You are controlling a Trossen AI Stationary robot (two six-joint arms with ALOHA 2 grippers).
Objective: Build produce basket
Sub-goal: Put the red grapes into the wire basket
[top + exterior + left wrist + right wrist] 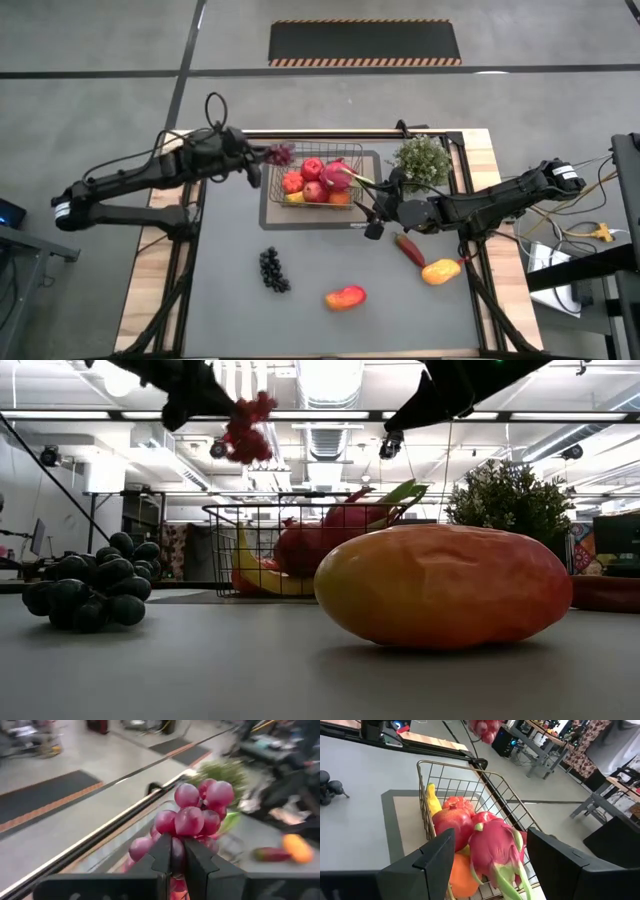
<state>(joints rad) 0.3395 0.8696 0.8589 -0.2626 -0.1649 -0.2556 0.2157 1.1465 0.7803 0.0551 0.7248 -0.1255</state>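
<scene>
Dark wire mesh forms the basket [318, 184], a small rectangular cage with open grid sides, standing on a flat grey tray [275, 215] at the far middle of the grey worktop [230, 290]. Inside it lie a yellow banana [431, 800], red apples [313, 168], an orange piece [462, 875] and a pink dragon fruit [494, 847] with green tips; the pile reaches about to the rim.

The left gripper [262, 155] hangs above the basket's far left corner, its jaws clenched on a bunch of red grapes [192, 815], which is lifted clear of the worktop and overlaps the left rim in the high view.

The right gripper [372, 212] is at the basket's right end, low over the near right corner, jaws partly open with nothing between them; the dragon fruit lies just ahead of them.

A bushy green plant [422, 160] stands close to the basket's right end, beside the right arm. The near half of the worktop offers open room, with dark grapes [273, 270] to the left, a red-yellow mango [345, 297] in the middle, and a dark red pepper [409, 248] touching a second mango [440, 270] to the right.
</scene>
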